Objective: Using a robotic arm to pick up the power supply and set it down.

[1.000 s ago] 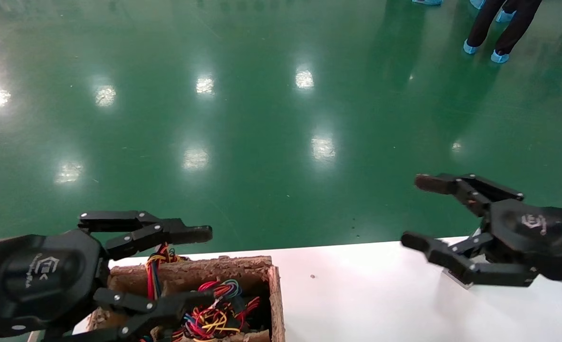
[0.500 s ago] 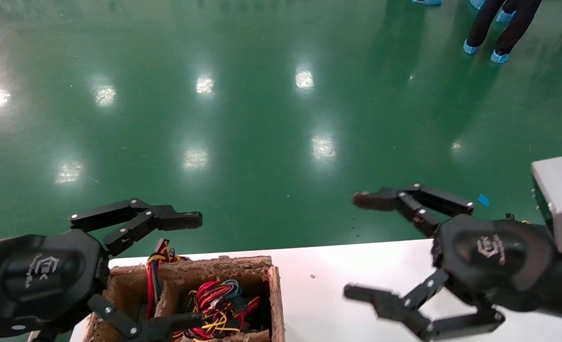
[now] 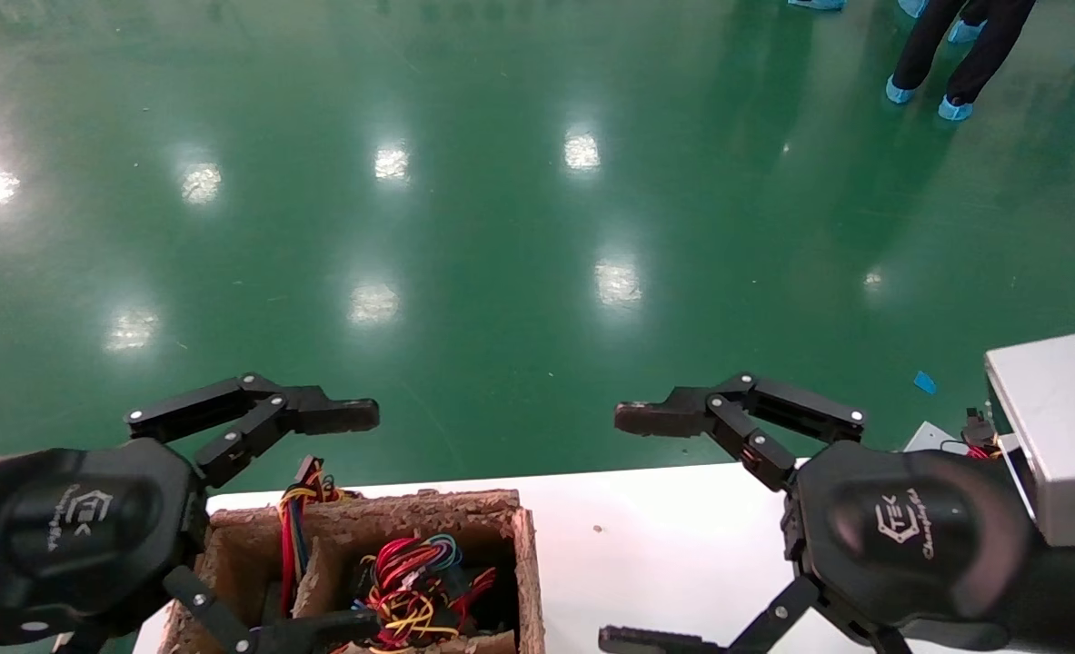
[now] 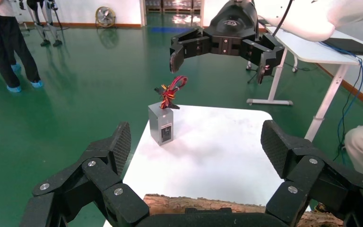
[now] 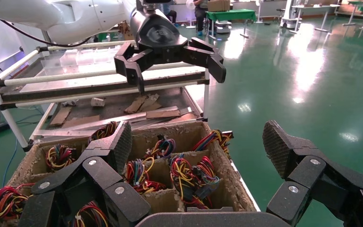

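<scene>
Swinging leftward since a moment ago, the right gripper (image 3: 632,527) hangs over the white table (image 3: 664,545), fingers spread wide and empty; left gripper (image 3: 355,518) gapes above the fibrous crate (image 3: 526,563); farther off, the power supply (image 4: 161,125) stands upright on the table's far end.

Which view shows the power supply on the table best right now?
The left wrist view: the power supply stands upright on the white table, wires on top, below the open right gripper. The head view has it mostly hidden behind the right arm; only a corner and some wires show. The right wrist view faces the crate instead.
</scene>
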You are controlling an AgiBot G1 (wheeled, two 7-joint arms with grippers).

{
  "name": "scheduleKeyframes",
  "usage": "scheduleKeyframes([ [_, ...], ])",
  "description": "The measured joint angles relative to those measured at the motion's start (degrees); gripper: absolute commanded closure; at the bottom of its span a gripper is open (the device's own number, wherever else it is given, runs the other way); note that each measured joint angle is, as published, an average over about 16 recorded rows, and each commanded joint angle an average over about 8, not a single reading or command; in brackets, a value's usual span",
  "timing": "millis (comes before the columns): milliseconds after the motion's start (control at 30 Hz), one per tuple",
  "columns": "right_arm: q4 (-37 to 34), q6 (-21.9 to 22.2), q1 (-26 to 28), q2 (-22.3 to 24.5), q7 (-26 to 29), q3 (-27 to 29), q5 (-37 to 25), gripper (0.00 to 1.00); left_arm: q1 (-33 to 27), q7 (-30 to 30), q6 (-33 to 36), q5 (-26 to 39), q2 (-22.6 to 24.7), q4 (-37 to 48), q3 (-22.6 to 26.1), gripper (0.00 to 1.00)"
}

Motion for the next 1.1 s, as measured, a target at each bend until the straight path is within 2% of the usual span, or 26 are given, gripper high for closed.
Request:
scheduleKeyframes([
  [1100,-1.7,0.0,0.2,0.3,-0.4,-0.5,0.4,0.00,0.0,0.0,0.0,0.0,0.0,0.0,0.0,0.00],
])
